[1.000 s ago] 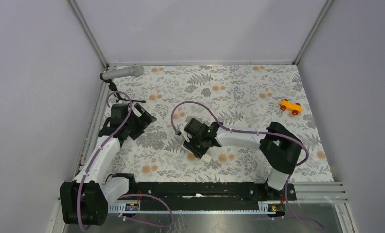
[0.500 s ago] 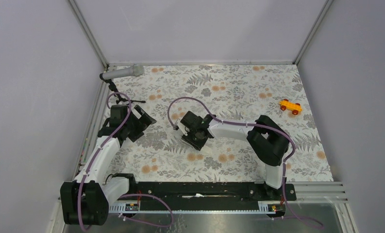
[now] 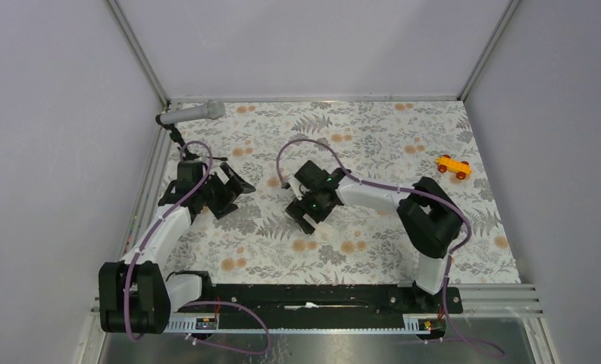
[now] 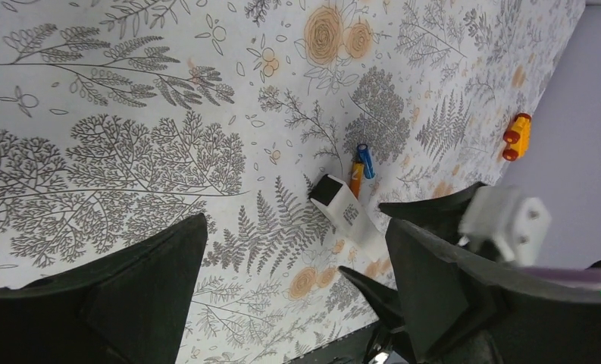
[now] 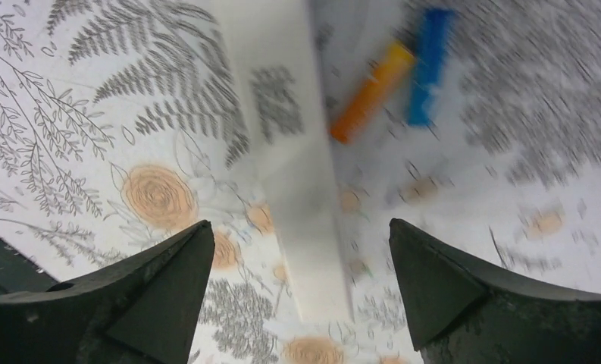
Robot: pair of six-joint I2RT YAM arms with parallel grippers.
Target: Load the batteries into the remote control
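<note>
The floral table [image 3: 373, 136] carries the remote control [image 4: 352, 218], 2 batteries [image 4: 366, 161], toy car [image 3: 452, 166].

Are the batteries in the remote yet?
Not yet. The small orange battery and blue battery lie on the flowery cloth beside the long white plastic remote. Nothing is in hand: the right gripper hangs open over the remote, the left gripper is open. Both batteries remain to load.

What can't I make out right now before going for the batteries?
Right wrist view: motion blur smears the long flat white plastic remote, the slim orange cylindrical battery and slim blue cylindrical battery; polarity marks unreadable.
Top view: the right gripper covers remote and batteries.
Left wrist view: remote's far end hidden behind dark gripper fingers; slot detail too small.
</note>
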